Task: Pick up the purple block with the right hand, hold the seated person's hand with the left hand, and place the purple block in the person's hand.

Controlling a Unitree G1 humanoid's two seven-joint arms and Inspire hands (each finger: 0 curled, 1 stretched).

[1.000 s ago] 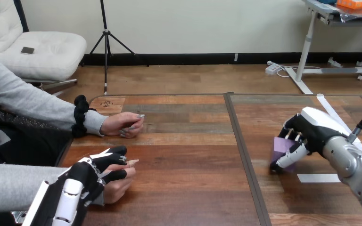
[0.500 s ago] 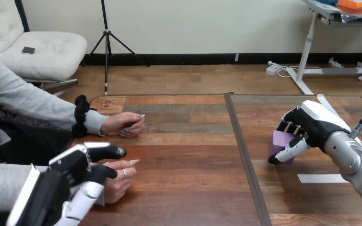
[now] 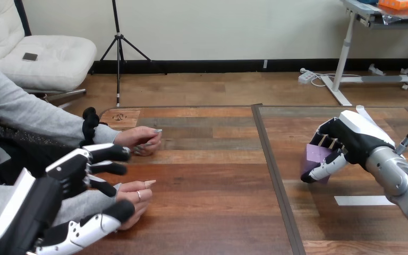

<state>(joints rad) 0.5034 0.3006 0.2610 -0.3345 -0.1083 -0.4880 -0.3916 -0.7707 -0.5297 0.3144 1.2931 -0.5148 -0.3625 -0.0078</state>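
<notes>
The biggest change over the last second is at the left hand [image 3: 71, 172]: it has turned above the person's near hand [image 3: 136, 197]. Its fingers now stand straight and spread above the person's wrist and knuckles, and its thumb reaches along the near side of that hand, high above the table [image 3: 212, 180]. So the person's hand sits well below the fingers, and nothing is curled round it. I would call this a hand set to take hold, not one that holds. Whether the thumb touches the person's hand I cannot tell. The near hand itself lies loosely closed, knuckles up, and will likely have to turn or open before it can take anything. The person's far hand [image 3: 138, 140] rests farther back on the table, apart from all this. On the other side, the right hand [image 3: 355, 139] is clamped on the purple block [image 3: 316, 154], fingers over its top and thumb under its lower edge. The block has come up a little from where it stood a second ago and now looks clear of the wood, so the pick-up seems done. It is well apart from the person, with the table's centre seam between them. What remains is closing the left hand's hold, then the carry across.
</notes>
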